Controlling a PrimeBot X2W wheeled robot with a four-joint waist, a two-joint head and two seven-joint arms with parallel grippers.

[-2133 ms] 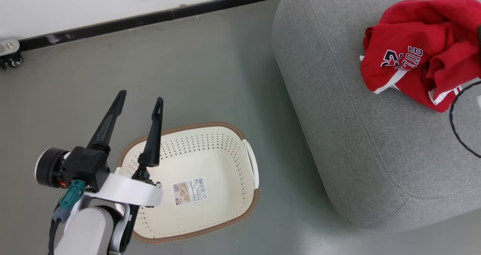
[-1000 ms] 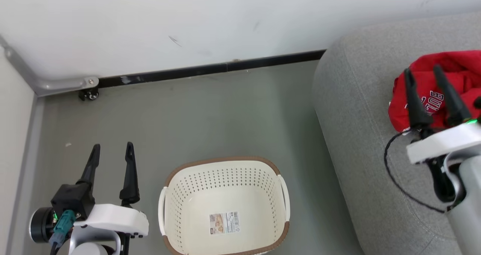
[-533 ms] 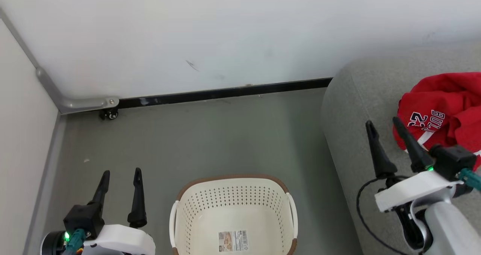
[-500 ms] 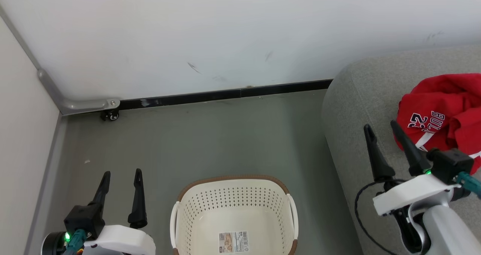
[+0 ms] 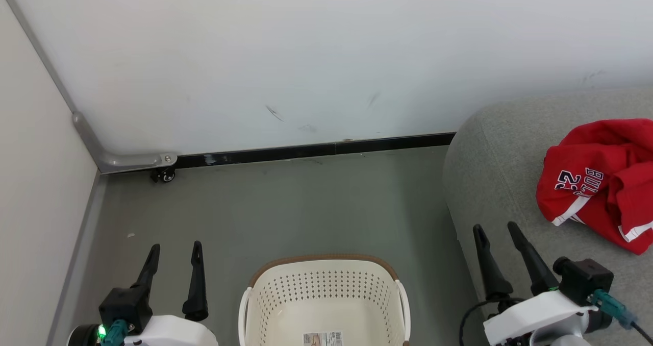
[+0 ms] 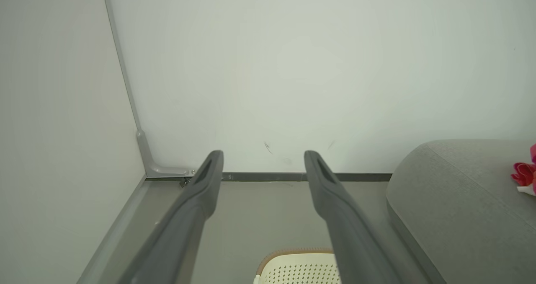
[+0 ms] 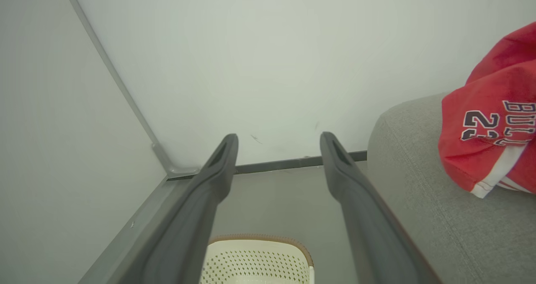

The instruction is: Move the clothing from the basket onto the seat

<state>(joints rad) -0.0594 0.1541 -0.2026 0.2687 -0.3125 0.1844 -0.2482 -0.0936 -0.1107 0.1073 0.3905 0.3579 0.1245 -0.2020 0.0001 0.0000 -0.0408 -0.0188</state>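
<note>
I see clothing (image 5: 602, 147) at frame right on the seat (image 5: 500, 152), basket (image 5: 326, 258) bottom centre with its label (image 5: 322, 339); left jaws and right jaws released, nothing held.

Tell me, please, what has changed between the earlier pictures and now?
The right gripper has drawn back off the clothing on the seat and hangs open, clear of it. The left gripper, earlier over the left rim of the basket, now stands open beside it. The head view shifted because the camera moved. Unchanged: clothing on the seat, basket empty but for its label.
</note>
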